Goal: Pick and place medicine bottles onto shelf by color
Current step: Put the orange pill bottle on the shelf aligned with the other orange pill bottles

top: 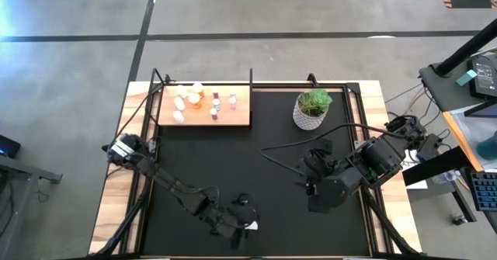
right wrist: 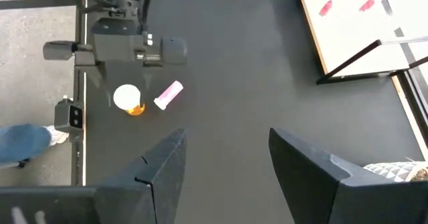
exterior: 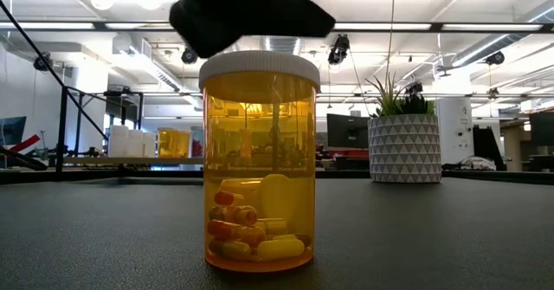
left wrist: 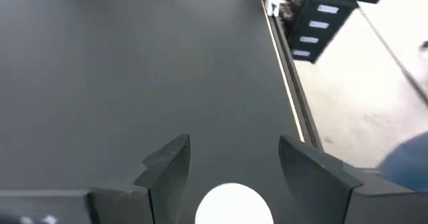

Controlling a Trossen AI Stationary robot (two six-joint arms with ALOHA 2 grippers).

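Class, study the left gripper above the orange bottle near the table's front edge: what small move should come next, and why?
Probably lower the left gripper and close. Its fingers stand open on either side of the orange bottle's white cap, not yet gripping; the bottle stands upright on the mat.

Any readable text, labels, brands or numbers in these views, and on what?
None can be read.
Upright orange-amber white-capped medicine bottle: no label showing, only pills inside.
Patterned white plant pot: pattern, no words.
Pale wooden shelf board: bottles on it too small to read.

No readable text, labels or numbers on anything in view.
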